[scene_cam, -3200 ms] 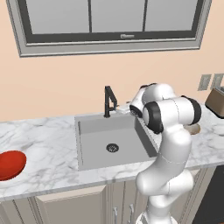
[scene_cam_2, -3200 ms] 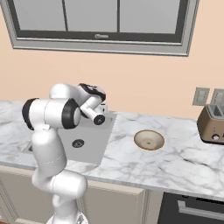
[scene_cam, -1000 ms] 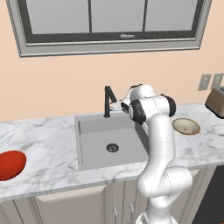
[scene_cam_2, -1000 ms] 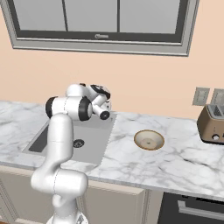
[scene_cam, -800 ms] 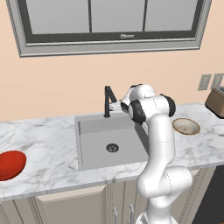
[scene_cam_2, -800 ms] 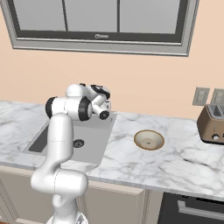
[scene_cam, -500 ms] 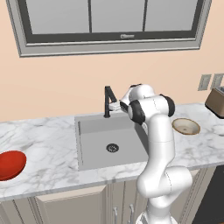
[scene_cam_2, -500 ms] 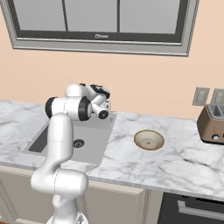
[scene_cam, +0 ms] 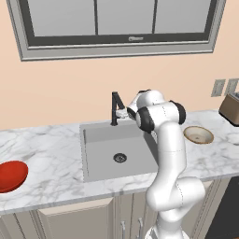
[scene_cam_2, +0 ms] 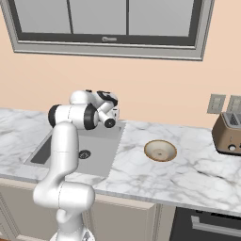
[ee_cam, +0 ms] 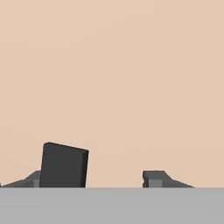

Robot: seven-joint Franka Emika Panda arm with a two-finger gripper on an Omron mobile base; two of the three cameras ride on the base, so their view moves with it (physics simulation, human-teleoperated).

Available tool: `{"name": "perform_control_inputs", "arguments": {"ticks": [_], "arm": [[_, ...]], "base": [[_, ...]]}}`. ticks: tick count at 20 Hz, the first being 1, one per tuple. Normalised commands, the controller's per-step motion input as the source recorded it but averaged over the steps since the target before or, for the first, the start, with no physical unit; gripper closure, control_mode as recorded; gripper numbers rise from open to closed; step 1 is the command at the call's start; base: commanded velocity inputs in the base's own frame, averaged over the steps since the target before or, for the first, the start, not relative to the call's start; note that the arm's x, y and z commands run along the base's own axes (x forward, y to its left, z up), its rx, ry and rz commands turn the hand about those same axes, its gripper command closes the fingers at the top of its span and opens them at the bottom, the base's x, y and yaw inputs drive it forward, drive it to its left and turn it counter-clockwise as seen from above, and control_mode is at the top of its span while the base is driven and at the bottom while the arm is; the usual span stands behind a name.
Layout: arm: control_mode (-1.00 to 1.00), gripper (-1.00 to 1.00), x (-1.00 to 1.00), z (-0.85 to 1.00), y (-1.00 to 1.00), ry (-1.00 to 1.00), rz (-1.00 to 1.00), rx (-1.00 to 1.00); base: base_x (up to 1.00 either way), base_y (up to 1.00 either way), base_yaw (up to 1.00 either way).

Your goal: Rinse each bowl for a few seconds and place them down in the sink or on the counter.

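Bowls: red bowl (scene_cam: pixel 11 175) far left on bench (scene_cam: pixel 51 158), tan bowl (scene_cam_2: pixel 160 150) right of sink (scene_cam: pixel 116 149), both prob. rigid, glossy, slippery when wet, so grab by rim; fingers (ee_cam: pixel 63 165) apart, flanking faucet (scene_cam: pixel 115 107) handle, holding nothing.

1. The arm (scene_cam: pixel 169 154) is showing smooth, glossy white shells over thick, rounded, tube-like links.
2. Dark grey to black rings and round caps are marking its joints, most clearly at the elbow.
3. A bulbous white base segment is swelling out at the bottom of the arm.
4. The gripper (ee_cam: pixel 103 179) is ending in two small dark grey finger tips, blocky with sloping sides.
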Motion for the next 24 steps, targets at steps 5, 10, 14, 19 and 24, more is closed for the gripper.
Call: {"name": "perform_control_inputs", "arguments": {"ticks": [5,10,14,19,24], "arm": [[-1.0,1.0,0.04,-0.11,-0.27,0.06,-0.02,0.03],[-1.0,1.0,0.07,-0.16,-0.32,0.06,-0.02,0.04],[-1.0,1.0,0.1,-0.18,-0.32,0.04,-0.01,0.04],[-1.0,1.0,0.11,-0.18,-0.35,0.03,-0.02,0.03],[-1.0,1.0,0.1,-0.16,-0.38,0.0,-0.04,0.02]], "base": [[0.0,0.0,0.0],[0.0,0.0,0.0],[0.0,0.0,0.0],[0.0,0.0,0.0],[0.0,0.0,0.0]]}}
